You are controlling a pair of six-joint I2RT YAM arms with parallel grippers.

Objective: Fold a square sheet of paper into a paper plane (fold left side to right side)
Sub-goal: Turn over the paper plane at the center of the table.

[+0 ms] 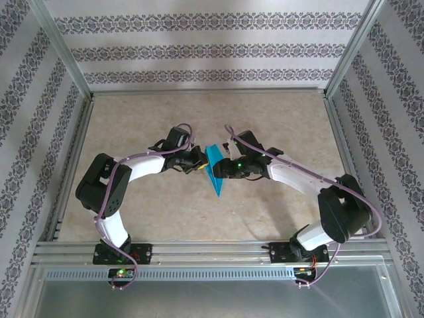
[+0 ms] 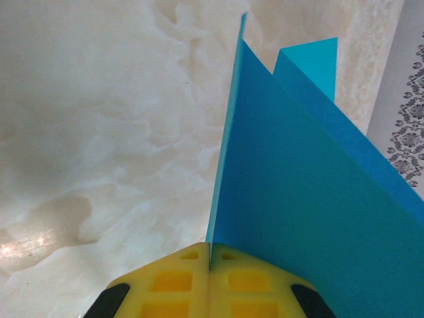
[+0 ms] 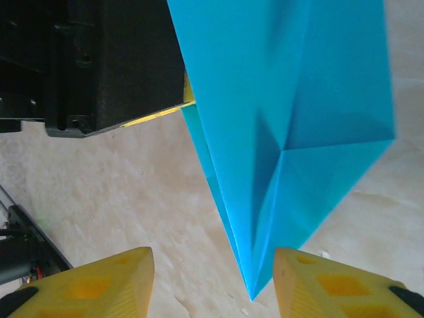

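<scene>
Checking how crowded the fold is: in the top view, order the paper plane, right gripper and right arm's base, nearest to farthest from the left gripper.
1. The paper plane, mid-table, pinched in the shut left gripper.
2. The right gripper, just right of the plane, open around its tip.
3. The right arm's base, at the near edge, far right.

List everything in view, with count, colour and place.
paper plane: one, teal-blue, folded to a point, at the table's middle between the grippers
table: one, beige marble-look, under everything
walls: three, white with purple patterned stripes, around the table
metal rails: silver, along the near edge
left arm, right arm: two, white and black, bases on the rails
left gripper: one, yellow fingers, shut on the paper plane
right gripper: one, yellow fingers, open, astride the plane's tip
</scene>
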